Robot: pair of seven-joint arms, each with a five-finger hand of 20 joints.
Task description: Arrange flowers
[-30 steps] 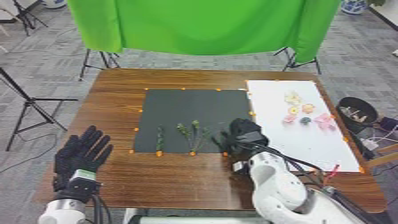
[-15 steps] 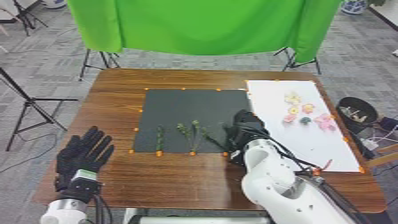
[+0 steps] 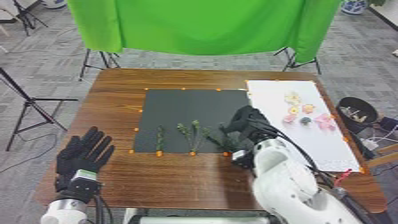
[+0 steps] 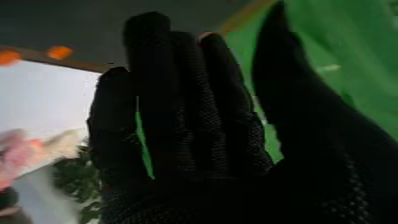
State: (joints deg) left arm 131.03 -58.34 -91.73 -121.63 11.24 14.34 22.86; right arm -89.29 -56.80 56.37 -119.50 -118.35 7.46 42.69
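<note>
Nearby, pink flowers [image 3: 325, 121] lie right of the right hand [image 3: 252, 123].

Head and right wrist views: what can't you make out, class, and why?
- Head view: near right corner of the dark sheet, behind the right hand and arm.
- Head view: contents of the bin, too small.
- Right wrist view: pink flower, blurred, cut off by the edge.
- Right wrist view: leaves, partly behind the hand.
</note>
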